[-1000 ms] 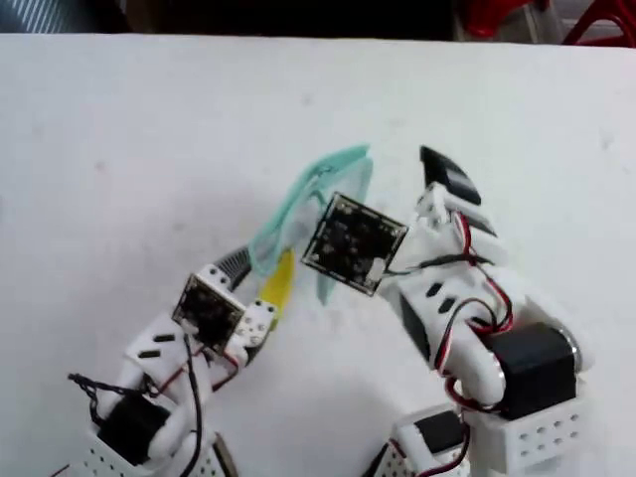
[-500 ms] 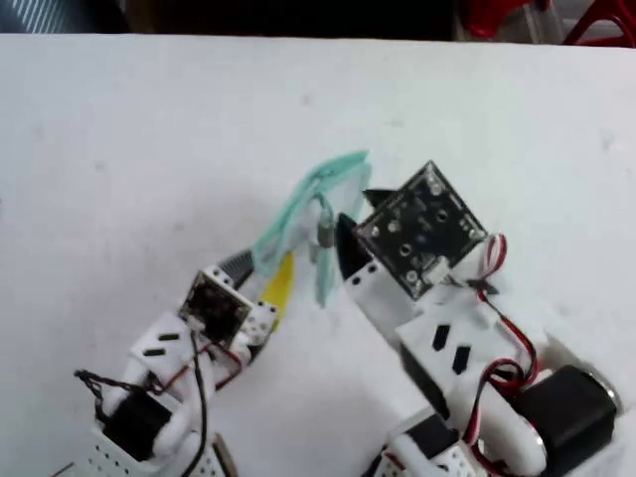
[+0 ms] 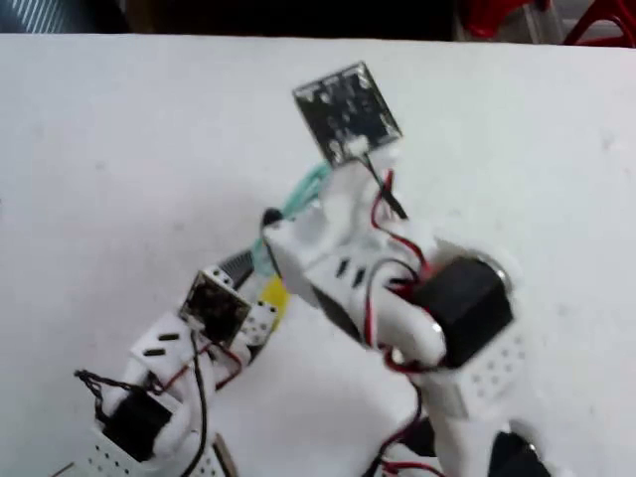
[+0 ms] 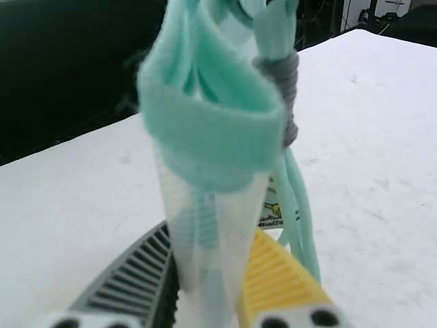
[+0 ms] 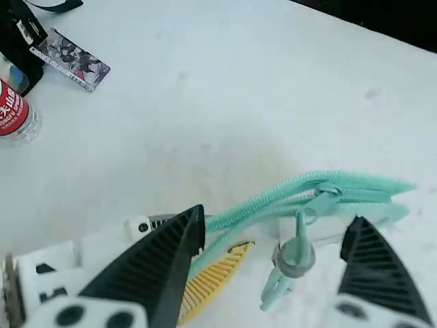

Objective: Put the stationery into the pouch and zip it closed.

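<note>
Holding the mint pouch (image 4: 212,137) near the middle of the white table (image 3: 119,149), one gripper was closed and the other was open.
In the high view the right arm (image 3: 397,288) stretched across above the pouch and covered most of it, and the left arm (image 3: 169,368) lay beside it. The left gripper (image 4: 212,236) was clamped on one end of the pouch, with its grey finger on one side and its yellow finger on the other, and the pouch stuck out from between them. The right gripper (image 5: 276,219) was spread wide, with one black finger at each side of the zip end, and it touched nothing. A bottle (image 5: 12,113) with a red label was well apart from them on the table, and a small card (image 5: 68,58) lay near it. The zipper pull (image 5: 295,256) hung between the black fingers.
</note>
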